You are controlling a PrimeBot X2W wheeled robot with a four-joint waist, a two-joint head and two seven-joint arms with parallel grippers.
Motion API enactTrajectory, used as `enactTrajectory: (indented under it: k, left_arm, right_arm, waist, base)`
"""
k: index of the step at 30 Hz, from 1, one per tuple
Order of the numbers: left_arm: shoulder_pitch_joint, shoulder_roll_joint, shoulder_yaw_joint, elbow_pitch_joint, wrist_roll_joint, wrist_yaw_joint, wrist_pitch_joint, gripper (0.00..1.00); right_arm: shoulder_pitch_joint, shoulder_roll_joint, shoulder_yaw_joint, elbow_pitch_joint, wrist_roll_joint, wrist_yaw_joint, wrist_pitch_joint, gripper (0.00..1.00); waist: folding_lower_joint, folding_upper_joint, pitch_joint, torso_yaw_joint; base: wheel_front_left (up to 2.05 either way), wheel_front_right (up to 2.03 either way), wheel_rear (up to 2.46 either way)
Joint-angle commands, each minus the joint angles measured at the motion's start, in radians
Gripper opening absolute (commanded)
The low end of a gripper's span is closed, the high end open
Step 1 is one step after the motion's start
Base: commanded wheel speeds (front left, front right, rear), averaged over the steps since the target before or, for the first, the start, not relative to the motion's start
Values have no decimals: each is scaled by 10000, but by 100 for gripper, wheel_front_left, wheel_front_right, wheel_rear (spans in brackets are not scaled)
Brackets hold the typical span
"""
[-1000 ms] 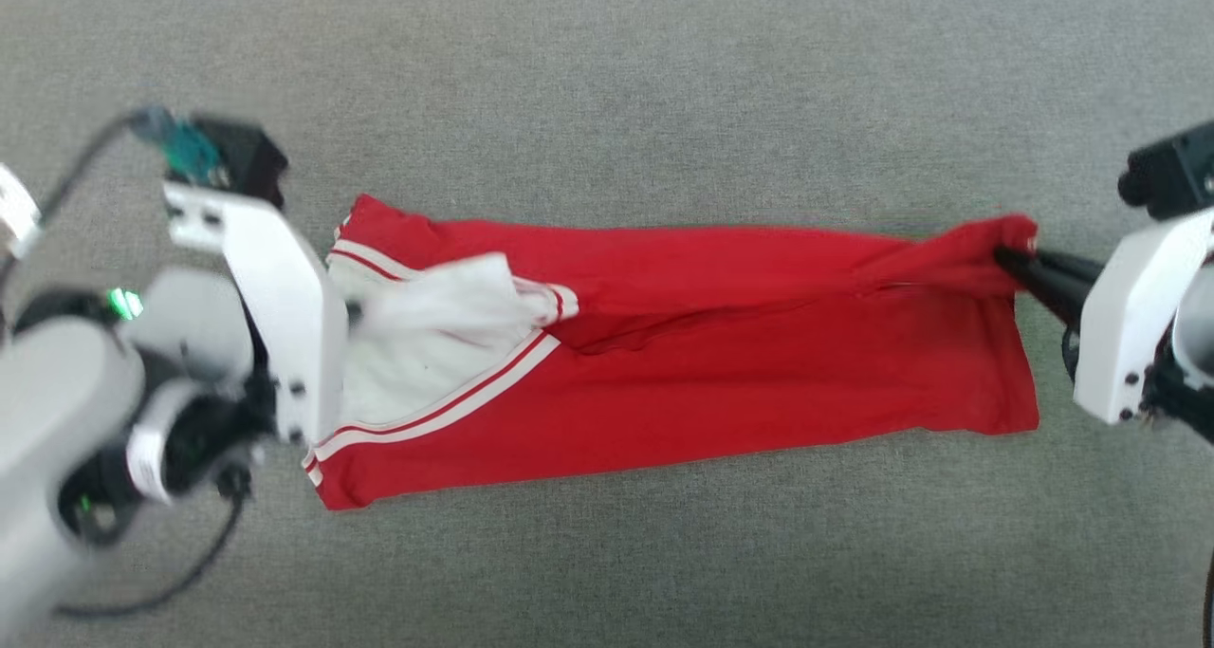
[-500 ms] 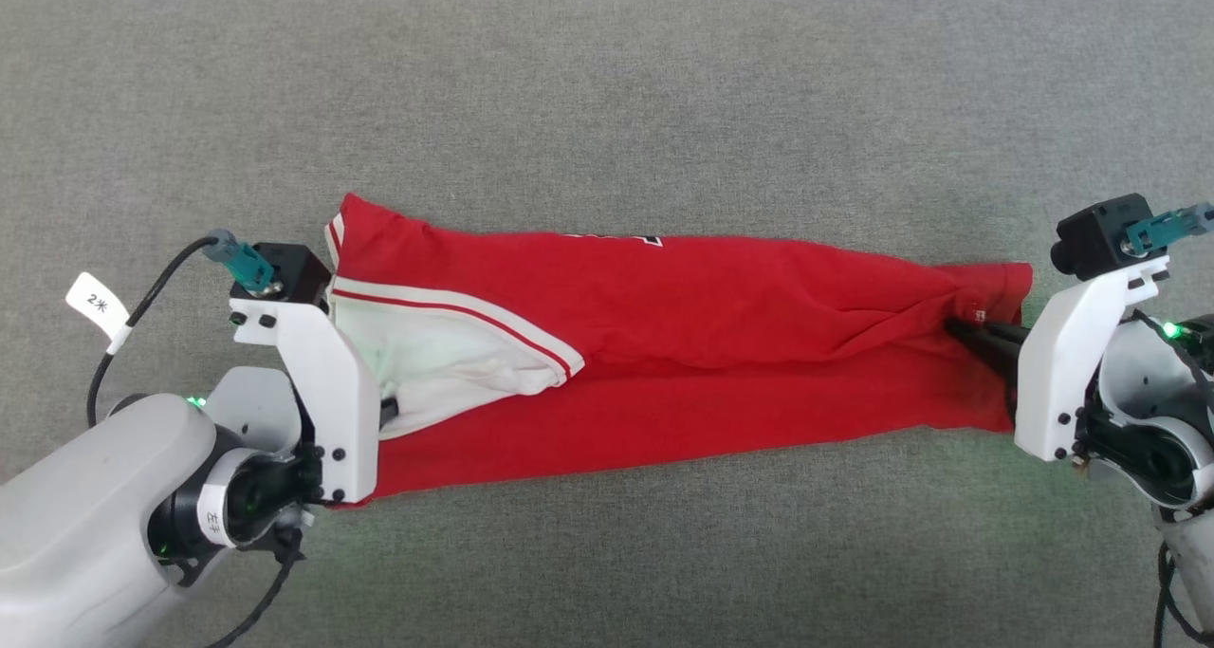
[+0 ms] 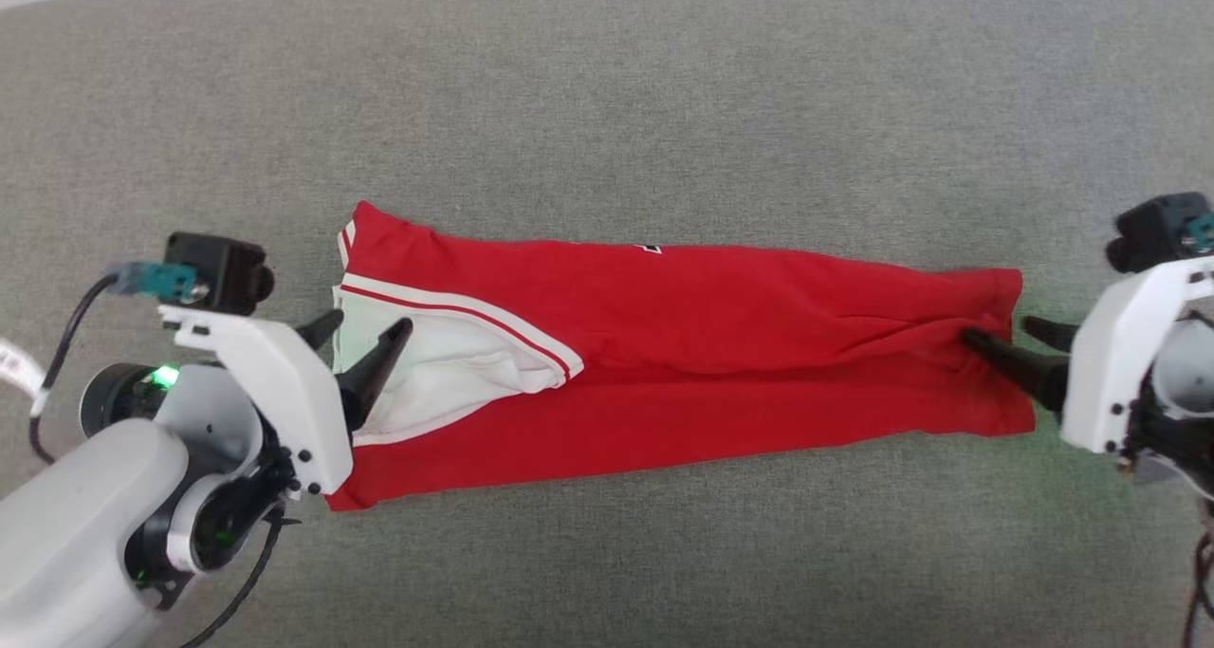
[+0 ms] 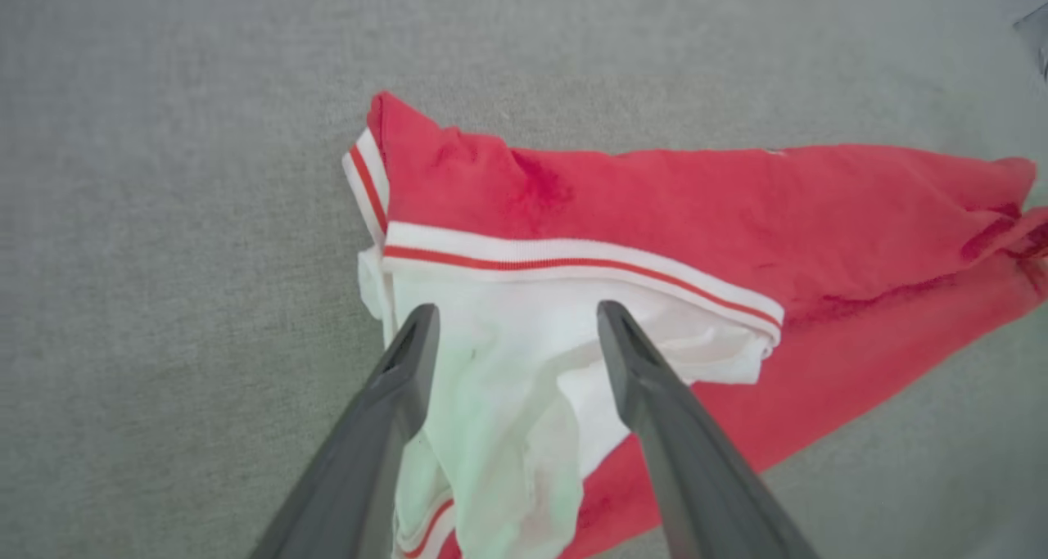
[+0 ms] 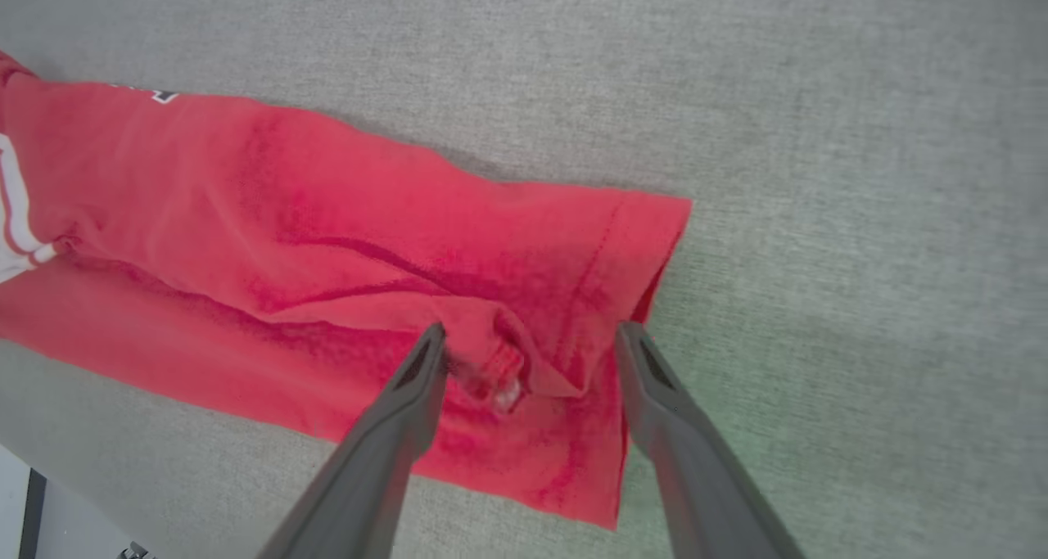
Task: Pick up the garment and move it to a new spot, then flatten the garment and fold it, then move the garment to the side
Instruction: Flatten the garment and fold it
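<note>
a: garment position?
b: lies folded in a long red strip on the grey fabric surface, white sleeve at the robot's left end.
a: jaws?
b: left jaws spread apart astride the sleeve, gripping nothing. right jaws spread apart at the hem end, gripping nothing.

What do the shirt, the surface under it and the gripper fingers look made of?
Shirt: soft knit cloth, likely cotton jersey, matte; it creases and drapes limply.
Surface: grey woven upholstery-like fabric, with a fine visible weave.
Fingers: dark, smooth, matte, probably hard plastic, though coated metal is possible.
</note>
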Motion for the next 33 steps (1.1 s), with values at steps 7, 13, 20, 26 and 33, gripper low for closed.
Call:
enactTrajectory:
  k: [7,13,20,26,33]
  left_arm:
    - [1146,13,621,-86,272,-332,-2486,100]
    - [1922,-289,1022,301,295,-609,-4231,100]
    - [2493,-877,1826,962,747,-978,-5060,100]
    - [3344,-1971,3837,1258,2157,-1510,-5100,100]
    - [4686,-3575,6112,1341,3945,-2501,-5099,100]
  right_arm:
    - [148,102,-857,194,-450,-5,532,100]
    - [-83,319,-882,1005,-333,-5,989,100]
    - [-360,799,-409,2249,-54,-5,1477,100]
    - [-569,1127,157,3008,282,4,1885,0]
    - [-824,792,-1,2825,880,26,2191,0]
  waist:
    - [0,0,103,216]
    - [0,0,288,544]
    - [0,0,455,865]
    - [0,0,483,1053]
    - [0,0,366,1124]
  base:
    - [0,0,0]
    - [0,0,0]
    - [0,0,0]
    - [0,0,0]
    - [0,0,0]
